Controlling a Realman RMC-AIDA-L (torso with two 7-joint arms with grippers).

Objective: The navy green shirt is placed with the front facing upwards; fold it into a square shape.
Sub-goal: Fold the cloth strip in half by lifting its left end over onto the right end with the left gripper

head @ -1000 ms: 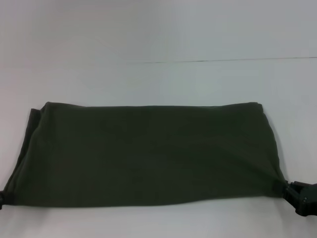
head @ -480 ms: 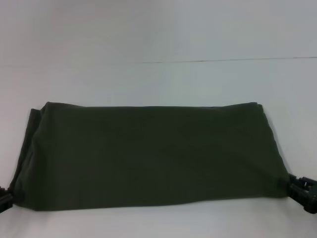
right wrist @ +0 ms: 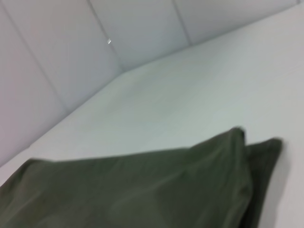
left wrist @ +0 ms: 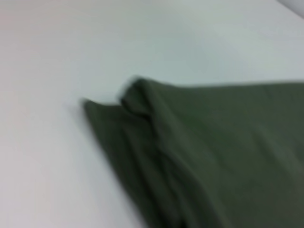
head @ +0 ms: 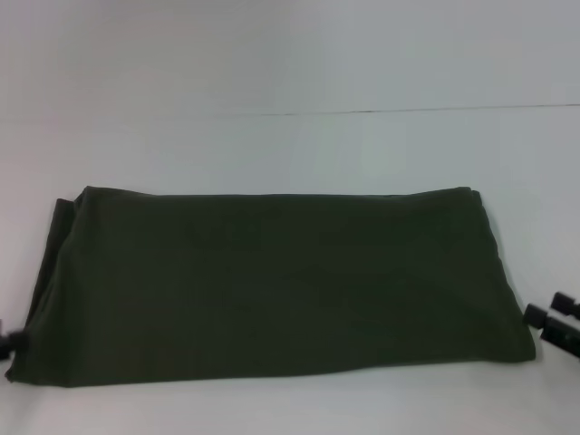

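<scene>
The navy green shirt [head: 272, 285] is lying flat on the white table [head: 290, 154] as a wide folded band, plain side up. The right gripper [head: 555, 319] is sitting just off its near right corner, fingers parted and holding nothing. The left gripper [head: 7, 343] is showing only at the near left corner; its opening cannot be judged.

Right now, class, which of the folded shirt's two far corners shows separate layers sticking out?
The far-left corner of the navy green shirt: a second layer juts beyond the top one. The far-right corner ends cleaner.
</scene>
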